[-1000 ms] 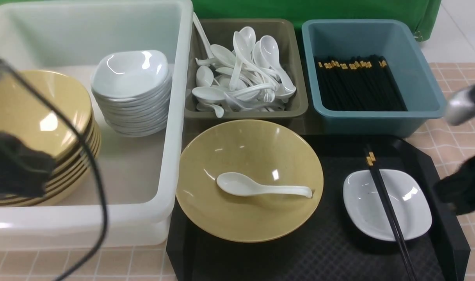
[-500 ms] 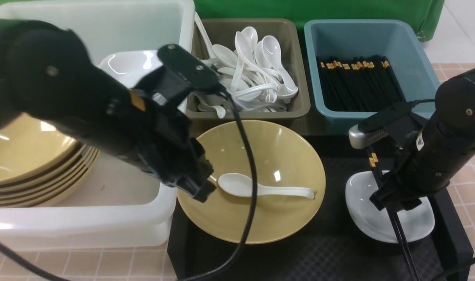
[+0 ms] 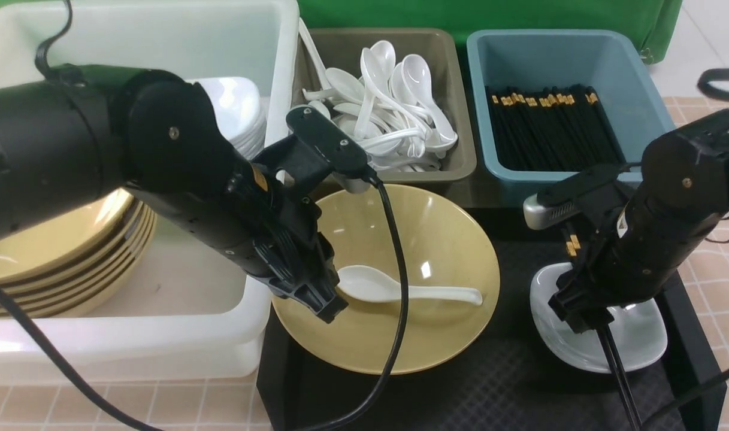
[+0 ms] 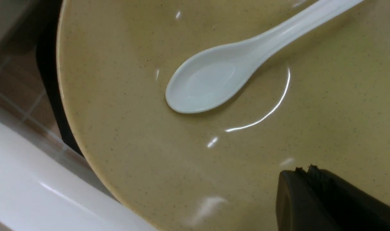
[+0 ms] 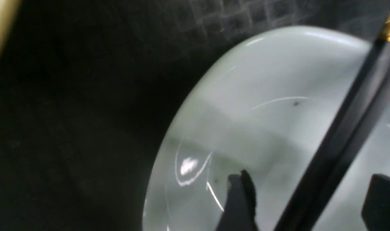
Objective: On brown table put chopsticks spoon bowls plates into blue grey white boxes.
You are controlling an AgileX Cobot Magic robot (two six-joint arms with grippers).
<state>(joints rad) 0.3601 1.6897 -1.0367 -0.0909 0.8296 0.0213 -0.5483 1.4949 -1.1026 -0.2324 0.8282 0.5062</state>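
Note:
A white spoon lies in a wide yellow bowl on a black tray. My left gripper is shut and empty, low over the bowl's near-left part, just beside the spoon's scoop; the left wrist view shows the spoon, the bowl and the gripper. A pair of black chopsticks lies across a small white dish. My right gripper is open over the dish, one finger on each side of the chopsticks, not closed on them.
A white box at left holds stacked yellow bowls and white dishes. A grey box holds several spoons. A blue box holds several chopsticks. The tiled table shows in front.
Both arms have swung in from the sides. The left gripper came down beside the spoon in the yellow bowl. The right gripper came down around the chopsticks on the white dish.

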